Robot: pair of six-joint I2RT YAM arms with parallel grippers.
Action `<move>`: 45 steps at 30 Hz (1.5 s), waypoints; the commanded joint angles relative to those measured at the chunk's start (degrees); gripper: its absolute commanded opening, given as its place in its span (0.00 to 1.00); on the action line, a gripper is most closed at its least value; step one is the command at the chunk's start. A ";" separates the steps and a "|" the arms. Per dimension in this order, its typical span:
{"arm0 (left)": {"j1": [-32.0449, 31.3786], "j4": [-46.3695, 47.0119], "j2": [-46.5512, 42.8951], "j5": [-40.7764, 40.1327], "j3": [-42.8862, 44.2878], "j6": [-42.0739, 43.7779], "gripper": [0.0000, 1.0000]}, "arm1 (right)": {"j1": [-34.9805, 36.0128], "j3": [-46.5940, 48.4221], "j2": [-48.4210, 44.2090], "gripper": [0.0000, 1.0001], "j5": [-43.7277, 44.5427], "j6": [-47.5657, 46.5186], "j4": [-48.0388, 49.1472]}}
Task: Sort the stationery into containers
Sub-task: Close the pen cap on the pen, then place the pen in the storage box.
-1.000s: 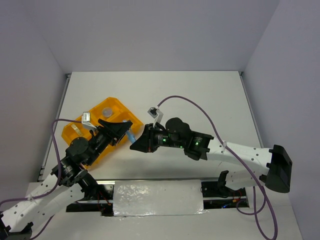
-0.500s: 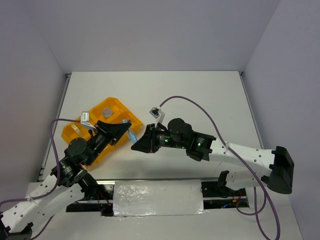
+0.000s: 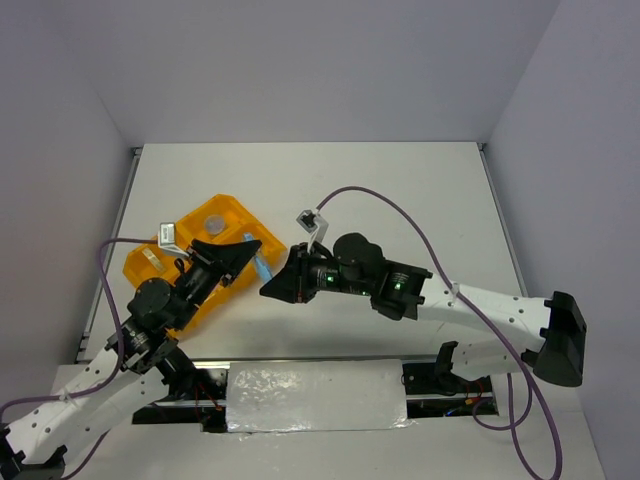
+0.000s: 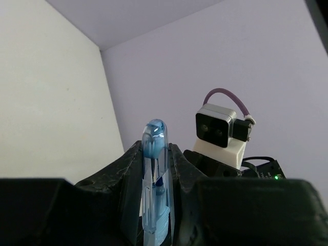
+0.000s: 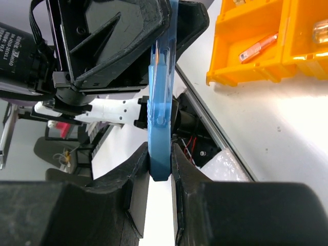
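One blue pen [image 3: 262, 268]: in the air between the two arms, above the worktop [image 3: 400, 200], not yet in any compartment.
Left tool [image 3: 248, 262]: pinching one end of the pen; a second ago its jaws stood spread.
Right tool [image 3: 274, 287]: pinching the other end, at four o'clock of the pen.
Tray [image 3: 240, 212]: just beside, at ten o'clock.
Meaning: a handover looks half done; the right tool probably has to let go next.

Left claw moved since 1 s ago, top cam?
Hardly. Against the yellow tray, the left claw has kept its place, but its jaws have narrowed onto the blue pen, which the right claw also grips.
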 commanded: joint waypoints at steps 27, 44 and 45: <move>-0.68 -27.36 -13.05 -0.41 -1.14 12.41 0.00 | -11.78 23.39 15.86 0.24 -8.03 -5.55 9.03; -0.06 -72.59 21.57 -40.76 28.67 1.52 0.00 | -17.23 -2.55 -4.44 0.81 -4.18 -9.06 3.15; 0.81 -73.30 22.98 -42.69 29.03 1.68 0.00 | -17.31 -4.38 -5.85 0.81 -3.65 -9.32 2.71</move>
